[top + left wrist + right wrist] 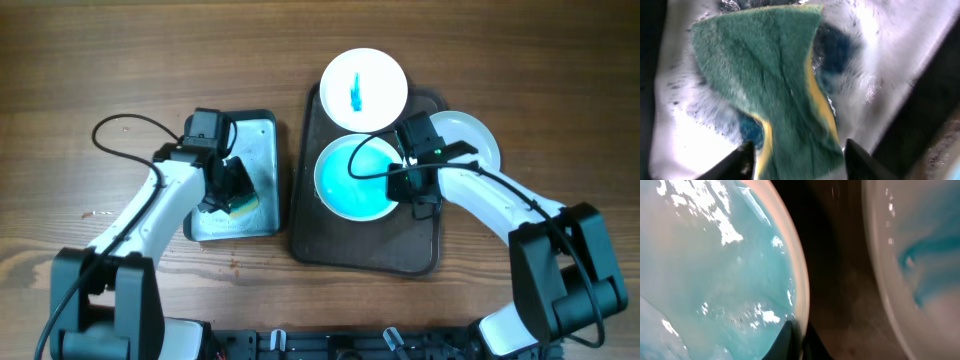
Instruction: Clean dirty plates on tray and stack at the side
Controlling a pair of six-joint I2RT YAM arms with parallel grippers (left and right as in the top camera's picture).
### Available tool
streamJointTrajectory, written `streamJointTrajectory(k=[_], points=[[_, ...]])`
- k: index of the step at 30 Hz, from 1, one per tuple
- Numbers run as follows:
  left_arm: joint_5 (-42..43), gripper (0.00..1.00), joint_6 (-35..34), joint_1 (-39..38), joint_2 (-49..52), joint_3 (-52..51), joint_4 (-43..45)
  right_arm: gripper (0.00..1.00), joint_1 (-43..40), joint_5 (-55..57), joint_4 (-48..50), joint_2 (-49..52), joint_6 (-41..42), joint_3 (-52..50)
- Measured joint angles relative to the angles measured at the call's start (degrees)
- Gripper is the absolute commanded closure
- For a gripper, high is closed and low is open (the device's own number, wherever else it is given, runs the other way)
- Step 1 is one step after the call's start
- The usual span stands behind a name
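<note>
**Left claw**: opening around a green-and-yellow sponge, which fills the gap between its fingers.
- Directly beneath: the wet metal pan, marked with blue residue.

**Right claw**: pinched shut on the near rim of the blue-coated plate.
- Beneath that plate: the dark tray, where the plate rests.
- Beyond this claw, on the same tray: a white plate with a blue streak.
- Beside the claw and partly under its arm: a third, pale plate, lying over the tray's edge.
- All of this stands on the wooden surface.

**Step in hand (judged):** putting the sponge down in the pan. The sponge is loaded and the plate is steadied, but the two are well apart.

**Next move calls for:**
- leaving the sponge in the pan and drawing the left claw away;
- keeping a firm hold on the rim, which is probably slippery.

No stack at the side has been started yet.
</note>
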Motion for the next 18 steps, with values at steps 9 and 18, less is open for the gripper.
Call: streamJointTrajectory(k=[9, 18], points=[[3.1, 0.02, 1.9, 2.6, -12.0, 5.5, -6.3, 0.96, 0.2, -1.2, -19.2, 0.6, -4.3, 13.0], [5.7, 0.0, 1.8, 7.6, -23.3, 5.7, -7.8, 0.96, 0.8, -1.5, -21.1, 0.6, -5.0, 20.1]])
